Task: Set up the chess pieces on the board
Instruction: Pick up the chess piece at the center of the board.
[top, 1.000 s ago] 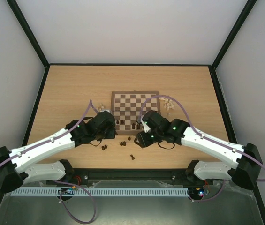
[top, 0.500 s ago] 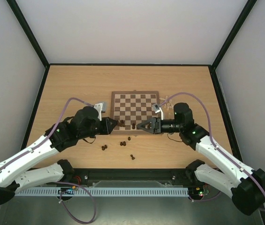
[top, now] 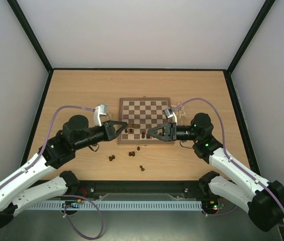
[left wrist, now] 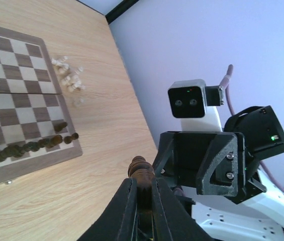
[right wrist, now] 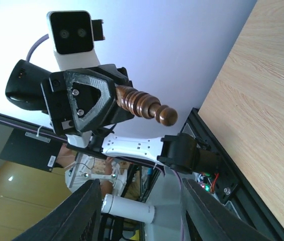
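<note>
The board lies mid-table, with a row of dark chess pieces along its near edge. My left gripper is raised above the board's near left corner, level and pointing right. It is shut on a dark brown turned piece, whose knob sticks out past the fingertips. My right gripper is open and empty. It faces the left gripper a short way apart. In the right wrist view the held piece shows between my open fingers.
Loose dark pieces lie on the table in front of the board. A heap of pale pieces sits by the board's right edge and also shows in the left wrist view. Black frame rails edge the table.
Both arms have lifted off the table and swung level until they face each other. The left gripper has risen holding the dark piece. The right gripper stands open.
</note>
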Motion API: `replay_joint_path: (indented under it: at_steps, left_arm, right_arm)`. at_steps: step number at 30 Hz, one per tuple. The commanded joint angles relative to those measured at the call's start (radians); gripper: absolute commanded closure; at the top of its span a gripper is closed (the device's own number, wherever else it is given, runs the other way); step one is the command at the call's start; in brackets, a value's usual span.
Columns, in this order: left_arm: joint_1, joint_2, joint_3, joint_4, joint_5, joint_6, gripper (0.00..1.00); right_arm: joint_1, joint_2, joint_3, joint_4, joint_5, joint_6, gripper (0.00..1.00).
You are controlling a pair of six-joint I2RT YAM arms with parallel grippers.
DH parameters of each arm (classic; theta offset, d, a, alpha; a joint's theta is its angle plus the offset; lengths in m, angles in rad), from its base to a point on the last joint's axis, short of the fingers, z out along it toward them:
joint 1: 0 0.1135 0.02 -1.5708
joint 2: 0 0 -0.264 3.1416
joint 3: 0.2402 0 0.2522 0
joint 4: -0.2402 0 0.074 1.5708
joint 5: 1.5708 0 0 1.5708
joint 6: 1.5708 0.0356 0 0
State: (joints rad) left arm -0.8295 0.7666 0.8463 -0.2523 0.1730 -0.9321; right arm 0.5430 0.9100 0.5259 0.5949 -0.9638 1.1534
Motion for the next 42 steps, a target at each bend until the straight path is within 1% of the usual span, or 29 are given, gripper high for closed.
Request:
replay_joint_path:
  at_steps: [1,4,7,15,19,24,42]
  left_arm:
    - [0.017,-0.028,-0.051,0.139,0.085,-0.068,0.98]
    - [0.027,-0.037,-0.092,0.195,0.129,-0.109,0.98]
    - [0.04,-0.045,-0.124,0.245,0.161,-0.141,0.98]
    - [0.075,-0.074,-0.148,0.273,0.195,-0.172,0.98]
    - [0.098,-0.071,-0.183,0.336,0.243,-0.208,0.98]
    - [0.104,-0.06,-0.204,0.368,0.264,-0.225,0.98]
    - [0.116,-0.027,-0.209,0.393,0.282,-0.23,0.98]
  right_arm:
    - [-0.003,-0.013,0.007,0.087,-0.023,0.046,0.57]
    - [-0.003,-0.006,0.01,0.123,-0.018,0.068,0.57]
    - [-0.003,0.007,0.022,0.123,-0.016,0.071,0.58]
    - [-0.003,0.038,0.026,0.123,-0.014,0.066,0.6]
    - [-0.003,0.047,0.033,0.129,-0.012,0.068,0.6]
    - [-0.003,0.061,0.055,0.138,-0.016,0.071,0.61]
    - [-0.003,0.117,0.097,0.142,-0.036,0.062,0.64]
